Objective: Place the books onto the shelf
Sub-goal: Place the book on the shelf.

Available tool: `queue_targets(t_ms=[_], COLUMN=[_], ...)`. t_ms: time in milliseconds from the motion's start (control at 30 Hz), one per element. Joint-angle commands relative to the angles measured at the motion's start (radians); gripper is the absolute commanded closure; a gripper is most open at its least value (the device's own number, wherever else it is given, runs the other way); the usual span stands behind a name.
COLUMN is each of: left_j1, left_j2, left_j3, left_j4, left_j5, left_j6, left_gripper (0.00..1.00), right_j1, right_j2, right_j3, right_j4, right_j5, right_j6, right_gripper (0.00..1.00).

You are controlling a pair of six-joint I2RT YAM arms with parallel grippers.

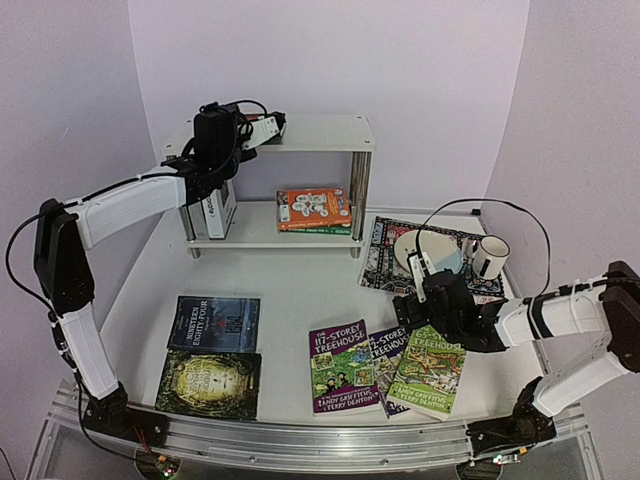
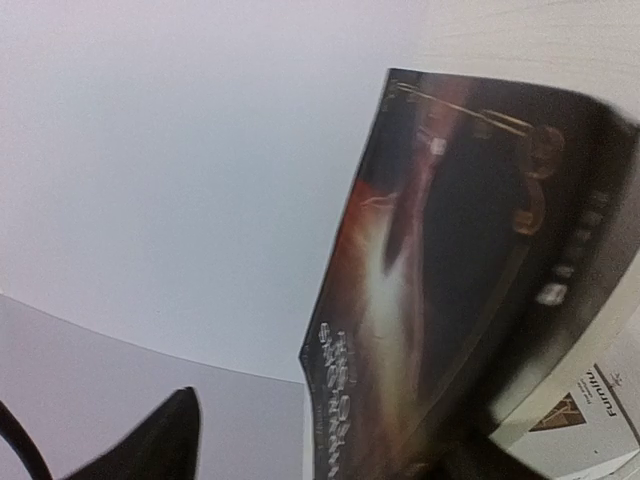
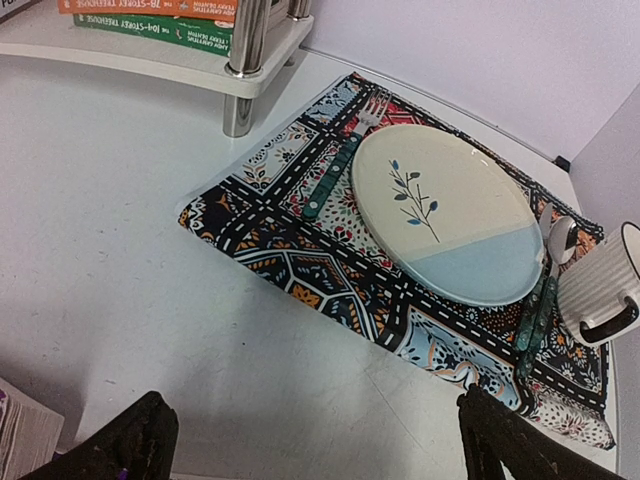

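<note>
Books (image 1: 341,366): glossy paperbacks | shelf (image 1: 320,132): white boards, chrome posts | left fingers (image 2: 150,440), right fingers (image 3: 120,445): spread

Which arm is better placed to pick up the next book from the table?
Right. The right hand hangs open over the Treehouse books, while the left hand is far back at the shelf.

A robot lab cell: bare lilac walls (image 1: 420,60) box in a white tabletop (image 1: 290,285), two arms (image 1: 120,208) bolted to an aluminium rail (image 1: 300,437), staged household props: shelf (image 1: 320,132), books (image 1: 340,365), mat (image 1: 380,257) with plate (image 1: 432,245).
</note>
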Motion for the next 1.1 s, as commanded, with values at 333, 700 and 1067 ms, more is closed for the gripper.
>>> queue_targets(t_ms=[333,700,1067], left_j1=[-0.014,-0.037,-0.038], left_j2=[-0.056,-0.144,-0.166], left_j3=[0.005,-0.067,-0.070], left_j4=[-0.329,-0.334,-0.334], left_j5=[-0.011,-0.012,0.012], left_j6=[-0.117,-0.173,-0.201], left_gripper=[0.00,0.00,0.00], right_j1=[-0.005,-0.004,-0.004], right_j2=[0.003,0.017,0.009], right_j3=[0.036,0.040,0.039], right_j4=[-0.007,-0.007,-0.008], right_j5=[-0.004,-0.007,-0.011], right_j6=[0.001,0.001,0.002], right_gripper=[0.02,0.02,0.02])
